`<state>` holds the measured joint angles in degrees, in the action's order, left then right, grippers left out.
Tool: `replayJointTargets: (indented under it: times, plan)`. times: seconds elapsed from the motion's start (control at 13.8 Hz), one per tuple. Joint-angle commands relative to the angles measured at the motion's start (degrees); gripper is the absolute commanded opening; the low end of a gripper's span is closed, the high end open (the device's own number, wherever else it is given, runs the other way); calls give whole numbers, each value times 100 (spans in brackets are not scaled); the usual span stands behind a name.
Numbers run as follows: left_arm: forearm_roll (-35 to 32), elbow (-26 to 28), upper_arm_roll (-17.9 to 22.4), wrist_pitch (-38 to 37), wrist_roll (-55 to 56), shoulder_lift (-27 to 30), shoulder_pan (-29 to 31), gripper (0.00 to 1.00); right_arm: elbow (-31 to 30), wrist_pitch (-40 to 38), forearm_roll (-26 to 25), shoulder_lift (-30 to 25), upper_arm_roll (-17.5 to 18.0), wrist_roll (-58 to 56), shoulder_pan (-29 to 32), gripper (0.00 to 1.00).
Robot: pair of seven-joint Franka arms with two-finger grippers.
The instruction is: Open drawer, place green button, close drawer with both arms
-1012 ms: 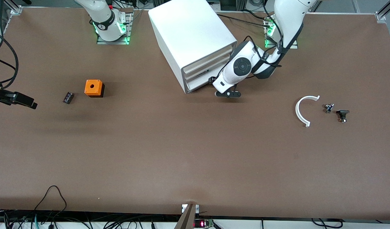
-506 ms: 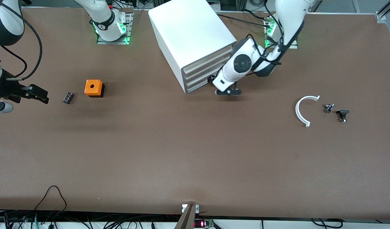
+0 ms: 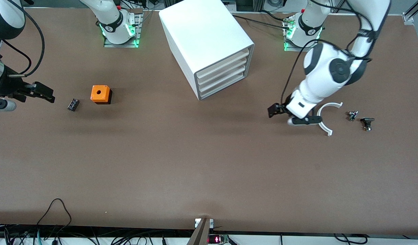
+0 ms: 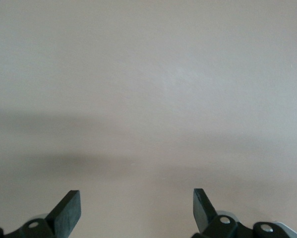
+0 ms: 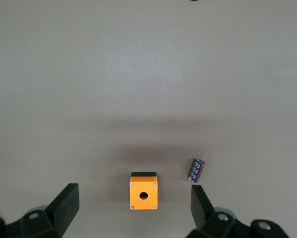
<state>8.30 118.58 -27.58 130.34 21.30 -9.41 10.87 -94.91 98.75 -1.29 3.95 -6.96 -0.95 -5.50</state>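
The white cabinet (image 3: 209, 41) stands at the table's middle, near the arms' bases, with all four drawers (image 3: 222, 80) shut flush. Two tiny dark parts lie toward the left arm's end, one black (image 3: 367, 123) and one grey (image 3: 352, 115); I cannot tell which is the button. My left gripper (image 3: 273, 111) hangs open and empty over bare table beside a white arc; its wrist view (image 4: 137, 208) shows only table. My right gripper (image 3: 43, 93) is open and empty at the right arm's end, and also shows in its wrist view (image 5: 132, 206).
A white plastic arc (image 3: 323, 117) lies between my left gripper and the two tiny parts. An orange box with a hole (image 3: 100, 94) (image 5: 144, 192) and a small black cylinder (image 3: 73, 104) (image 5: 197, 170) lie near my right gripper.
My left gripper has left the cabinet's lower drawer front and swung toward the left arm's end, to beside the white arc. My right gripper has come in toward the black cylinder.
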Motion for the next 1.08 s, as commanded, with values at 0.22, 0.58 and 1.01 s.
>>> replayJointTargets:
  times: [0.22,0.58,1.01]
  plan:
    - [-1260,-1564,516,-2888,-344,597,82,100,-309,83,14,-271,-7,-81,6,100]
    - [-1252,-1628,1403,-3164,-1917,1133,-6,100,-300,65,23,-272,-7,-90,14,100]
    - [-1208,-1812,1519,-3507,-2069,1117,-50,100,-282,30,23,-272,1,-99,6,100]
